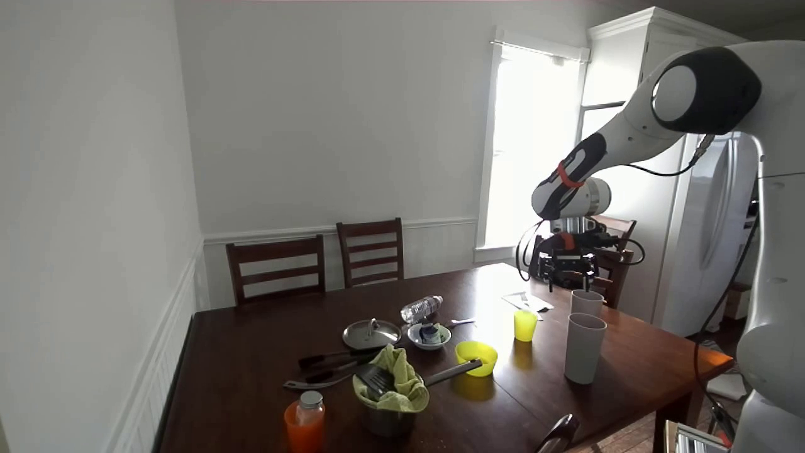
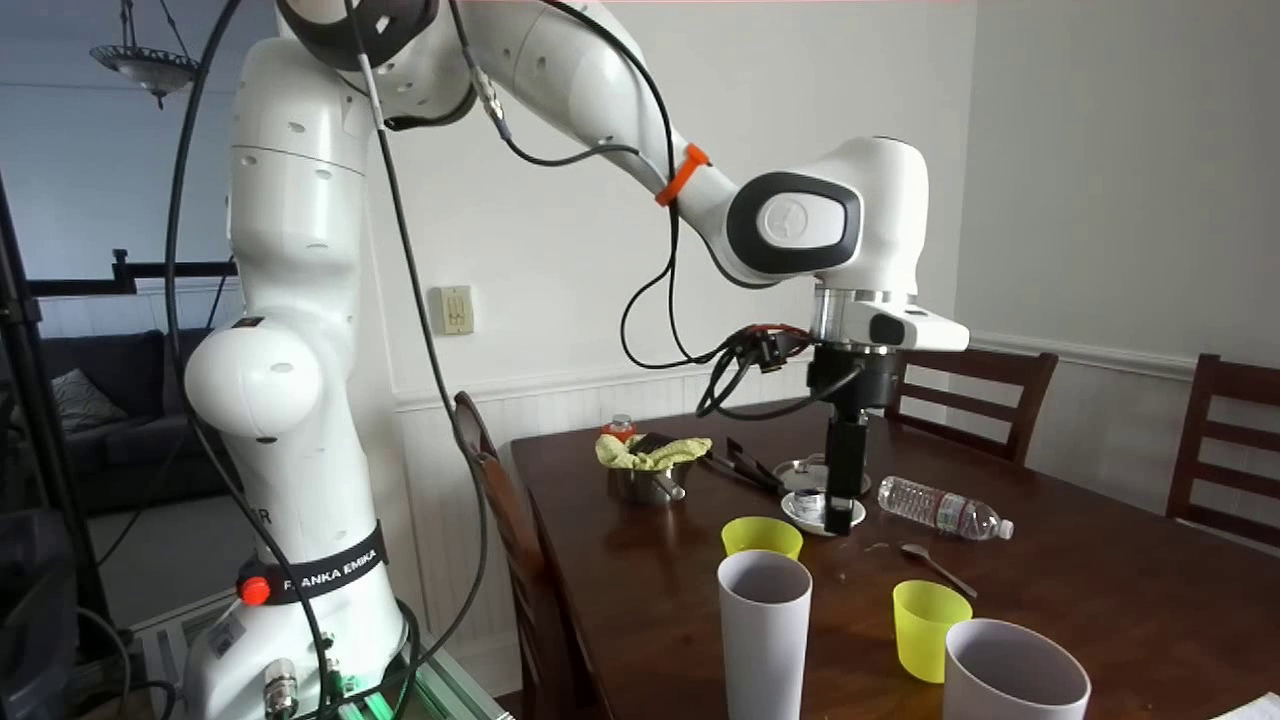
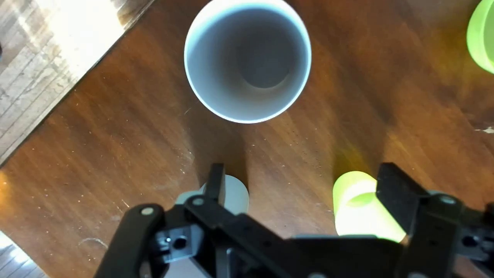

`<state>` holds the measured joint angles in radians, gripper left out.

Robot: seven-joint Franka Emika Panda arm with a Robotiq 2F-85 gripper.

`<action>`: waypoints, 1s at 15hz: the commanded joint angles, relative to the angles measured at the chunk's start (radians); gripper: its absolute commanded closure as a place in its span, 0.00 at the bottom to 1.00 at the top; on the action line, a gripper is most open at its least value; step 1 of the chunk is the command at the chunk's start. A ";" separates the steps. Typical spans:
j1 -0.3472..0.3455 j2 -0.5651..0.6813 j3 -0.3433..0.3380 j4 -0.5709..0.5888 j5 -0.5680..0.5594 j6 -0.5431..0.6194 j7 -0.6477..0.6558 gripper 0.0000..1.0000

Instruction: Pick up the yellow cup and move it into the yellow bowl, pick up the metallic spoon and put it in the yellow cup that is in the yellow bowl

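The yellow cup [image 1: 524, 326] stands upright on the table; it also shows in an exterior view [image 2: 922, 625] and low in the wrist view [image 3: 353, 189], partly behind a finger. The yellow bowl [image 1: 468, 363] sits nearby, with nothing seen inside; it also shows in an exterior view [image 2: 762, 540] and at the wrist view's right edge [image 3: 478, 38]. The metallic spoon [image 2: 938, 570] lies on the table beyond the cup, also in an exterior view [image 1: 462, 322], and is out of the wrist view. My gripper [image 3: 303, 181] is open and empty, above the table near the grey cups [image 1: 569, 288].
Two tall grey cups [image 1: 583, 349] [image 1: 586, 303] stand beside the yellow cup. A pot [image 1: 387, 423] with green leaves or cloth, an orange cup [image 1: 305, 431], a metal lid [image 1: 361, 338], a white bowl [image 1: 429, 346], a plastic bottle [image 1: 420, 309] and paper [image 1: 522, 301] are on the table.
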<state>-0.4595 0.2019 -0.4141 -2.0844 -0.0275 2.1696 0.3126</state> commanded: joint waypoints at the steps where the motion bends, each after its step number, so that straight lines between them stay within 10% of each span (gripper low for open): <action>1: 0.011 0.020 -0.016 0.015 0.008 -0.003 -0.005 0.00; 15: -0.037 0.337 0.016 0.197 0.220 0.219 0.046 0.00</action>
<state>-0.4698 0.4679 -0.4211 -1.9514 0.1360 2.3483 0.3933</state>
